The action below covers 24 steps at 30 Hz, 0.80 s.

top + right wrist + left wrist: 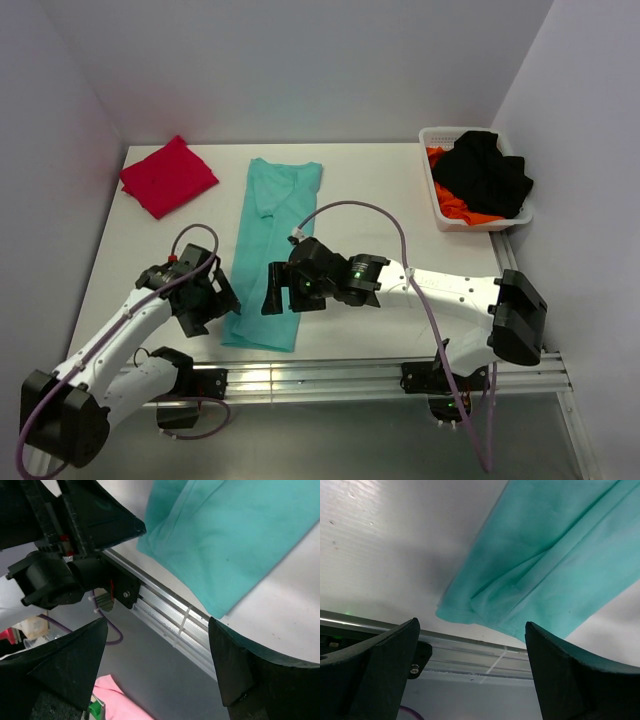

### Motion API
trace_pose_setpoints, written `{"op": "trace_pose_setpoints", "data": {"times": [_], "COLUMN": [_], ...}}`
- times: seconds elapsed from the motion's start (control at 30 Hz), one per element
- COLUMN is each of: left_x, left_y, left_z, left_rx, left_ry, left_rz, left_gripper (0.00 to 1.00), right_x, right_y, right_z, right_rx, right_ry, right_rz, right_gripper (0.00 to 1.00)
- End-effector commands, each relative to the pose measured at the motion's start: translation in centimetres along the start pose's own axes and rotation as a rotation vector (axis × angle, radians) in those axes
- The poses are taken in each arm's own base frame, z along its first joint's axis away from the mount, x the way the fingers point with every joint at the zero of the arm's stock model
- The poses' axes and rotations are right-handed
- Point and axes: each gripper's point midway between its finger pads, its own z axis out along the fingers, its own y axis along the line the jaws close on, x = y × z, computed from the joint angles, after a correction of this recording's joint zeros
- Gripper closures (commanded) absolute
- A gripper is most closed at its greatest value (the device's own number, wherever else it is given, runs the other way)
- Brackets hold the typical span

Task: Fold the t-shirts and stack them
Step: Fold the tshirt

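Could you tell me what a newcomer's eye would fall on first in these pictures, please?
The teal-green t-shirt, folded into a long strip on the white table, with the left gripper and right gripper open at its near end. Then the crimson-red t-shirt folded at the far left, and the white basket of black and orange clothes at the far right.

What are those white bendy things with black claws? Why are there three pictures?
They are two robot arms, each ending in a claw called a gripper. One picture looks down from above; the other two come from cameras on the wrists, showing each claw's own fingers. On the white table lie a long teal t-shirt, a folded red t-shirt and a basket of black and orange clothes. The left gripper and right gripper are open by the teal t-shirt's near end, holding nothing.
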Motion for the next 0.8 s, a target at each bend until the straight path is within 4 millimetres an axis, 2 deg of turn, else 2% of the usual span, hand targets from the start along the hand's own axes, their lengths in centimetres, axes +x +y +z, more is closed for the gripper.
{"op": "trace_pose_setpoints", "data": {"times": [0.0, 0.03, 0.17, 0.27, 0.33, 0.43, 0.57, 0.77], "left_x": [0.3, 0.7, 1.3, 1.0, 0.9, 2.0, 2.5, 3.4], "left_y": [0.0, 0.3, -0.2, -0.8, -0.4, 0.7, 1.1, 1.5], "left_z": [0.8, 1.4, 2.7, 2.4, 2.5, 3.8, 4.4, 5.7], "left_rx": [-0.040, -0.051, 0.027, 0.090, 0.075, 0.013, 0.006, 0.028], "left_ry": [-0.003, 0.008, -0.013, -0.068, -0.095, -0.066, -0.085, -0.076], "left_rz": [-0.044, -0.059, -0.130, -0.168, -0.202, -0.231, -0.243, -0.281], "left_gripper": [0.07, 0.07, 0.09, 0.09, 0.09, 0.11, 0.13, 0.26], "right_x": [-1.1, -0.9, -0.6, -0.2, 0.3, 0.5, 0.2, -0.2], "right_y": [-0.4, -1.3, -3.0, -4.3, -5.3, -5.6, -5.1, -5.2], "right_z": [-1.5, -1.5, -2.8, -3.2, -3.3, -3.5, -3.4, -3.0], "right_rx": [0.015, 0.032, 0.047, 0.064, 0.086, 0.078, 0.050, 0.052], "right_ry": [-0.051, -0.048, -0.072, -0.070, -0.060, -0.060, -0.079, -0.088], "right_rz": [0.039, 0.051, 0.073, 0.086, 0.090, 0.089, 0.095, 0.096], "right_gripper": [0.12, 0.12, 0.12, 0.12, 0.12, 0.12, 0.12, 0.13]}}
